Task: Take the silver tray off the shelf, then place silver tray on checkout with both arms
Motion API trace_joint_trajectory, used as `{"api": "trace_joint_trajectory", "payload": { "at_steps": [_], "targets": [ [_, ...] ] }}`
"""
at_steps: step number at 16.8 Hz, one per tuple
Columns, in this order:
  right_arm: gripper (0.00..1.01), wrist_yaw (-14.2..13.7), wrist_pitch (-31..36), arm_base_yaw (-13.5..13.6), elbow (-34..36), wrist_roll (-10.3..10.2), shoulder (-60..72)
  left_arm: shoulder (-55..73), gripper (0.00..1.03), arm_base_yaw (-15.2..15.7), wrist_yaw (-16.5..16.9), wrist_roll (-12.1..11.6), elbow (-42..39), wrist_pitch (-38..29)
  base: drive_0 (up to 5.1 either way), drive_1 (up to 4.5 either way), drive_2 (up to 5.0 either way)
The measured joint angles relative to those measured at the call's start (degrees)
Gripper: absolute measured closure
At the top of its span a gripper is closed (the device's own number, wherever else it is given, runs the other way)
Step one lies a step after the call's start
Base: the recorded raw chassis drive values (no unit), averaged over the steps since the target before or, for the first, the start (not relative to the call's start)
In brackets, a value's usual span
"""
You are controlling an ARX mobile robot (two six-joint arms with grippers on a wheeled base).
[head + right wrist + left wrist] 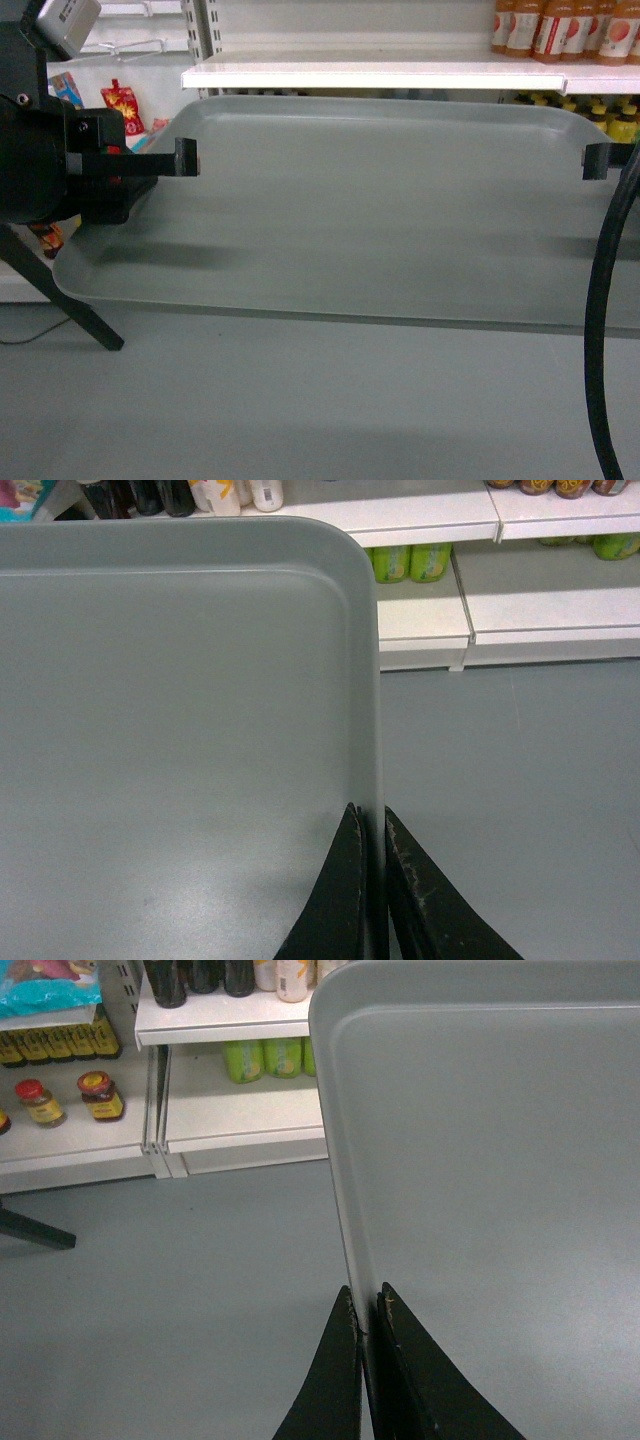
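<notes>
Head view: the left gripper (186, 157) and right gripper (597, 160) are each clamping an opposite rim of the silver tray (380, 210), apparently raised off the floor.

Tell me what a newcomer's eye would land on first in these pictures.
The big silver tray fills the middle of the head view, held level in front of the white shelf. Each short edge is pinched by thin black fingers: the left gripper clamps the tray's left rim, the right gripper its right rim. Behind, orange bottles line the top right shelf, and a thick black cable hangs down at the right edge.
</notes>
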State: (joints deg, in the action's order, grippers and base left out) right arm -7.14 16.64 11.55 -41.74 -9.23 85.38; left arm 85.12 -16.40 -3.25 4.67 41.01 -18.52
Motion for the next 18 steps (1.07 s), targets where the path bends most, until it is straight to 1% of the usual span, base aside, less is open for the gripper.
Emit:
{"api": "trace_joint_trajectory", "payload": {
  "at_steps": [18],
  "targets": [
    [0.98,0.0,0.0,0.0,0.0,0.0,0.0,0.0,1.0,0.0,0.0,0.0,0.0,0.1,0.1,-4.18,4.3]
  ]
}}
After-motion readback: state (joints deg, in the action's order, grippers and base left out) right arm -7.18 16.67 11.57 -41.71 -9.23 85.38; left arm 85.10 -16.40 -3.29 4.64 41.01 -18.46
